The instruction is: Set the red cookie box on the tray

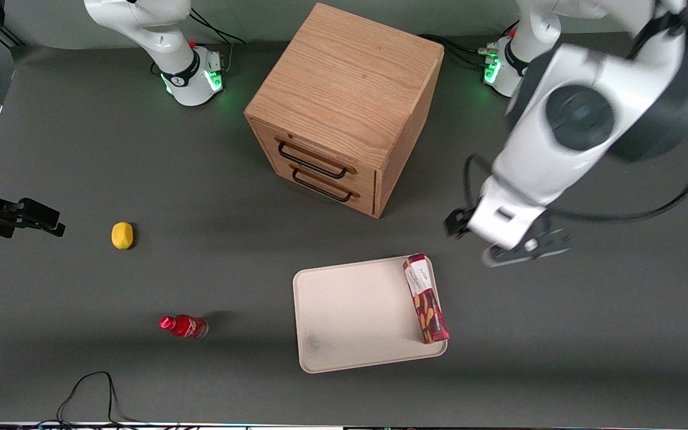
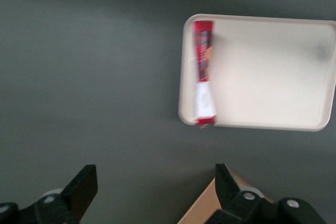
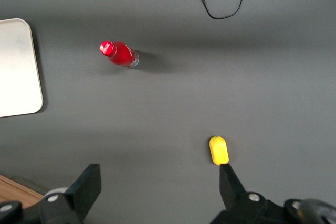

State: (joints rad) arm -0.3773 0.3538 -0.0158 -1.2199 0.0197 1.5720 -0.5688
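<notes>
Red cookie box (image 1: pixel 426 298) lies flat on the tray (image 1: pixel 350 310), along its edge nearest the working arm. The hand (image 2: pixel 152 192) hovers clear, fingers spread, empty. Placement looks complete; only retreating remains.

The left arm reaches out from its base over the table, its big white elbow joint high and close to the front camera and the forearm angling down to the wrist. The gripper (image 2: pixel 152 192) hangs above the table surface, pointing downward, holding nothing. Its two black fingers (image 2: pixel 84 187) stand wide apart with bare space between them.
</notes>
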